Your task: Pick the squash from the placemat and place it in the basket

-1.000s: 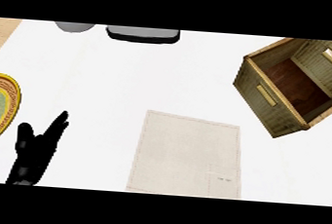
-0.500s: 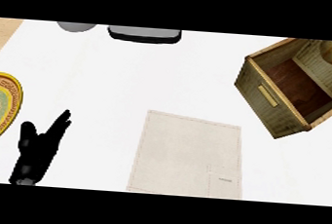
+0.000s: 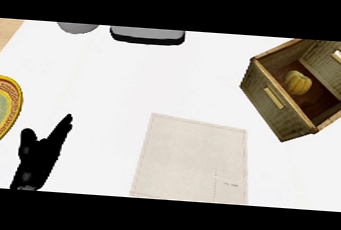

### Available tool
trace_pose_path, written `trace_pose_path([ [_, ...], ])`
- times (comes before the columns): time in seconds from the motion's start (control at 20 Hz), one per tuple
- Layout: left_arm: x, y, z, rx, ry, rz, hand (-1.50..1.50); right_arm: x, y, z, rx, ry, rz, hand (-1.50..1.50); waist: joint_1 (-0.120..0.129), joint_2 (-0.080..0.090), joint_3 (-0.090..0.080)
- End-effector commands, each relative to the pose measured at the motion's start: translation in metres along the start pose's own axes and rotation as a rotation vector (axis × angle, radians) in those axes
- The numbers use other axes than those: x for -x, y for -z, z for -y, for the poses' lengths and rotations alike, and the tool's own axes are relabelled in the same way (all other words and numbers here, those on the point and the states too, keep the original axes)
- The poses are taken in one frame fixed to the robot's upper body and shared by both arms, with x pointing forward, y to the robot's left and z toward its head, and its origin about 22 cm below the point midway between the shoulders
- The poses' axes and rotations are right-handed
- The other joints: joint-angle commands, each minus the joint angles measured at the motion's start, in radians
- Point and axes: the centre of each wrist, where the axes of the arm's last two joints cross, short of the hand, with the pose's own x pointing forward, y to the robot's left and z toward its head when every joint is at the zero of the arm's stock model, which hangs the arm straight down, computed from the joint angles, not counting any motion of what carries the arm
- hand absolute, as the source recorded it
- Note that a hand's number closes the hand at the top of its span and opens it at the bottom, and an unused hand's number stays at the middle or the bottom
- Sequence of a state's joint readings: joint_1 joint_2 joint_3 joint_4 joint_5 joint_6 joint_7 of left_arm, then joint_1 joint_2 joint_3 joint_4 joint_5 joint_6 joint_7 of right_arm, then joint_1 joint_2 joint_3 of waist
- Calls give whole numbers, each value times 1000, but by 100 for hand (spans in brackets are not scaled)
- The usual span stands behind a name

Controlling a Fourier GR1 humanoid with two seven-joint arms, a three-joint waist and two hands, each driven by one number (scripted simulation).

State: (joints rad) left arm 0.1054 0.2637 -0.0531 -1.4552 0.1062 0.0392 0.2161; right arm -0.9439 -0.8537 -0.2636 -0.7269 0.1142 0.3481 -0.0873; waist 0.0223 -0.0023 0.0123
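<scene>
Head view: the squash (image 3: pixel 297 83) is seen lying inside the basket (image 3: pixel 272 101), on its floor, its long axis roughly upright in the view. The placemat (image 3: pixel 191 159) is left bare, well apart from the basket. Only the left hand (image 3: pixel 39 155) is shown, at the lower left beside a plate (image 3: pixel 3 120), fingers straight and released, far from the squash. The right hand is not seen. Placement is judged complete.
</scene>
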Motion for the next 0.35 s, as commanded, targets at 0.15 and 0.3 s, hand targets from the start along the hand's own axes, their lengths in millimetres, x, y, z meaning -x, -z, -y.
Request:
trace_pose_path([
  [0.15,1,10,3,0,-24,-90,0,14,-21,60,129,86,-99,-150,-1,14,-11],
  [0.3,9,1,6,7,-29,-109,0,28,-53,102,131,96,-93,-150,2,16,-9],
])
